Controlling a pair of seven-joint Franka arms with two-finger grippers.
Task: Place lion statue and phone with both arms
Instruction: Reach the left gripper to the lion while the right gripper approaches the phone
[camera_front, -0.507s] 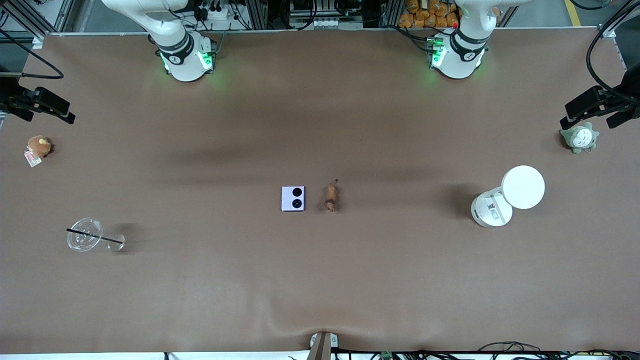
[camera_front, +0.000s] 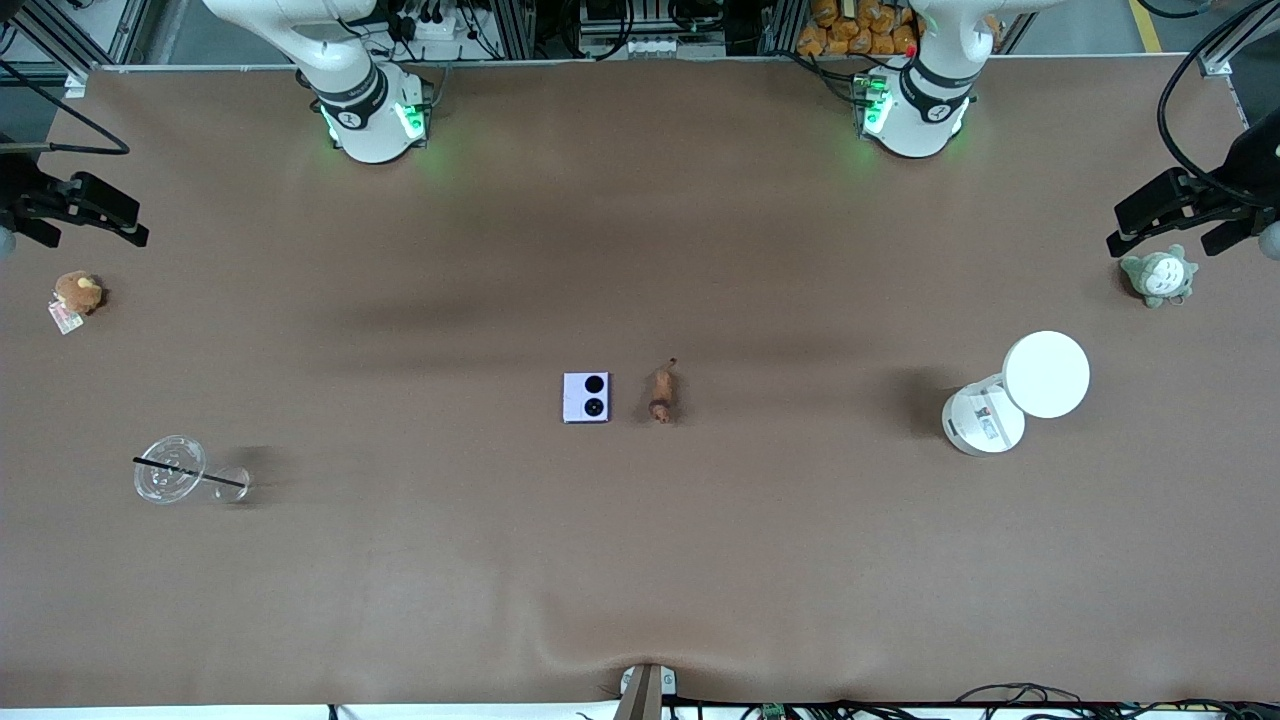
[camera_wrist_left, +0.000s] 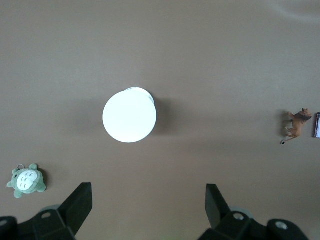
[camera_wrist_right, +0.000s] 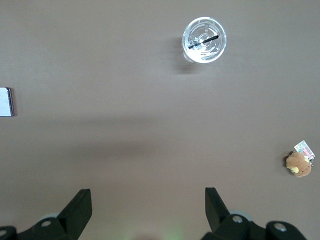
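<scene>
A tiny reddish-brown lion statue (camera_front: 661, 394) stands upright at the middle of the brown table (camera_front: 640, 560), its long axis running toward and away from the front camera, thin tail pointing toward the robot bases. Just beside it, toward the right arm's end, a small, nearly square, pale lavender phone (camera_front: 586, 397) lies flat with two black circles showing.

Both pieces sit well apart from either arm. The left gripper (camera_wrist_left: 148, 206) hangs released, fingers spread wide, above the grey-green plush (camera_front: 1158, 276) at its table end, near a white round lidded container (camera_front: 1014, 394). The right gripper (camera_wrist_right: 148, 206), likewise spread and empty, hangs over its own end, near a round brown plush (camera_front: 76, 294) and a clear plastic cup (camera_front: 172, 470). The lion lies on the left arm's side, the phone on the right's, so each arm probably reaches inward.
</scene>
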